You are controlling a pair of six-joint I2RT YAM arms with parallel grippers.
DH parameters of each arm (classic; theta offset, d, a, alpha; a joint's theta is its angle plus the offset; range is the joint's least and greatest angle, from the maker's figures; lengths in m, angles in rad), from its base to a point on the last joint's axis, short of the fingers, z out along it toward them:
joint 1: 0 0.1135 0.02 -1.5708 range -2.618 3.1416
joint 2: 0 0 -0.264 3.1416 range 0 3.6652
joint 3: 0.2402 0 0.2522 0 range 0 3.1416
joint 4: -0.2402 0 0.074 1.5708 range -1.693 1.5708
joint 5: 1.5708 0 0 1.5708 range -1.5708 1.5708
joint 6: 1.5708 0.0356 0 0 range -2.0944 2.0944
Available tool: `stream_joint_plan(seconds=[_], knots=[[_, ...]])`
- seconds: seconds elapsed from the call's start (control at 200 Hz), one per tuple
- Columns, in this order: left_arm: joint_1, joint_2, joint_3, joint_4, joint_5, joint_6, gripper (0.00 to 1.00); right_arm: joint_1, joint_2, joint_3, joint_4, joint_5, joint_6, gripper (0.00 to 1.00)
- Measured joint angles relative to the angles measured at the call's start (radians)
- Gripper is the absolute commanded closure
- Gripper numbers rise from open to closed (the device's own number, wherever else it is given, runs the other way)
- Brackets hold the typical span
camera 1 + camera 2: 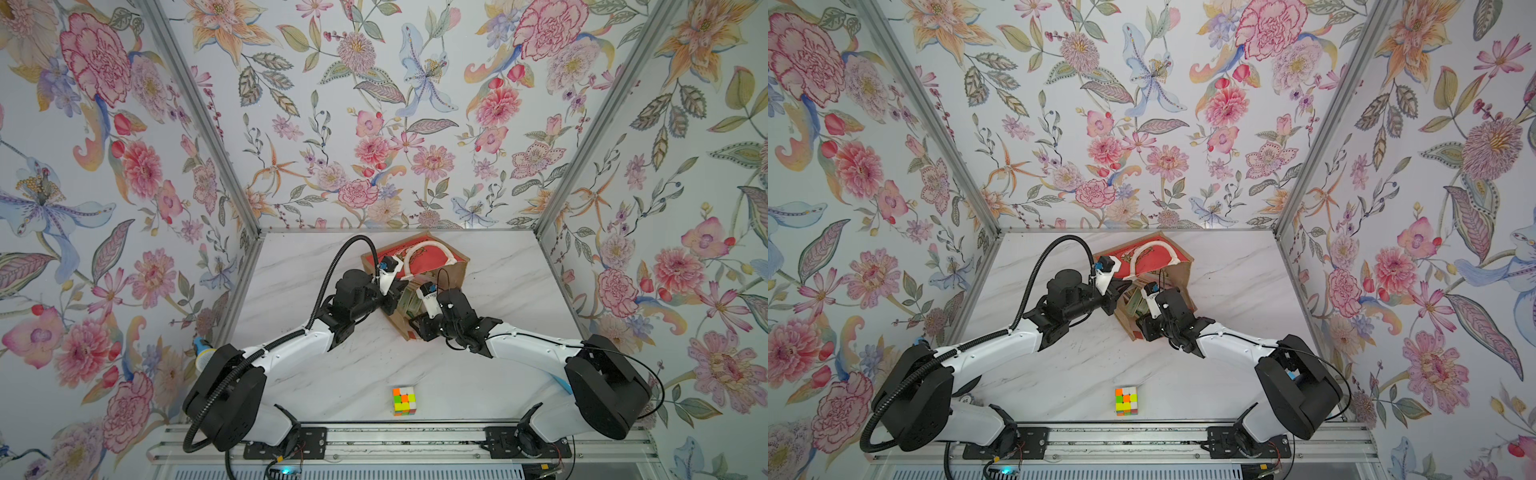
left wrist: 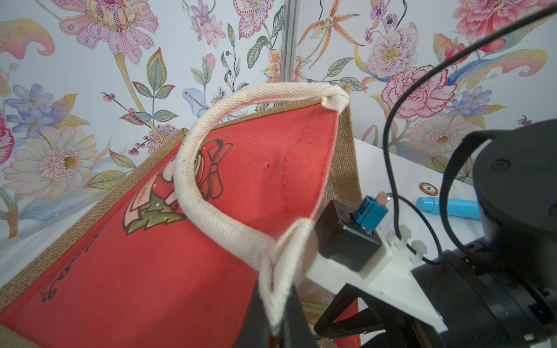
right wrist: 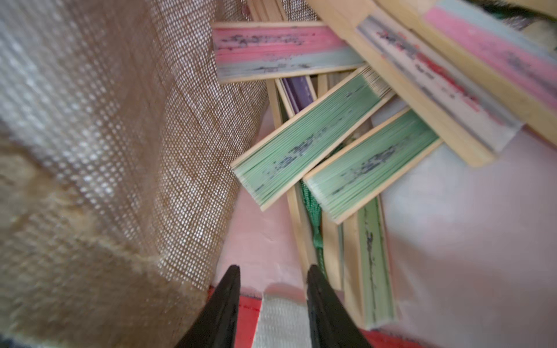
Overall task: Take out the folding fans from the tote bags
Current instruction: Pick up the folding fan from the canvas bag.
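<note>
Below mid-frame in both top views, on a white marbled table [image 1: 353, 374]: one tote bag [image 1: 415, 262], brown jute with a red printed panel. It is tipped over, and its mouth is turned toward the lower edge of the frame. One cream handle [image 2: 193, 180] is arched over the red panel in the left wrist view.

Left gripper [image 2: 277, 304]: the fingers are closed. The base of that handle is pinched between them at lower centre of the left wrist view.

Right gripper [image 3: 273, 268]: placed at the bag's mouth, lower centre of the right wrist view. Its two black fingers are held apart. A cream strap of the bag is seen between them, and nothing is seen clamped.

Folding fans [image 3: 313, 144]: several, closed, piled crosswise inside the bag across the upper right of the right wrist view. Green, pink and purple pleats are set between pale wooden sticks, and a green tassel [image 3: 315, 229] is lodged among them.

Sundries: one puzzle cube [image 1: 404, 401] is set at lower centre, well apart from the bag. One light-blue tube [image 2: 449, 208] and one round brown disc [image 2: 428, 189] are seen on the table at the right of the left wrist view.
</note>
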Motion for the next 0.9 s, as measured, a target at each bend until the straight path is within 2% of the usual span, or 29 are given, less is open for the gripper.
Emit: stream_joint_plan(seconds=[0.63, 0.776, 0.901], knots=[[0.004, 0.000, 0.046, -0.079, 0.023, -0.026, 1.00, 0.012, 0.117, 0.079, -0.050, 0.045, -0.042, 0.67], [0.005, 0.000, 0.046, -0.078, 0.024, -0.030, 1.00, 0.010, 0.122, 0.083, -0.053, 0.060, -0.048, 0.64], [0.010, 0.000, 0.046, -0.078, 0.026, -0.033, 1.00, 0.006, 0.122, 0.083, -0.063, 0.076, -0.055, 0.56]])
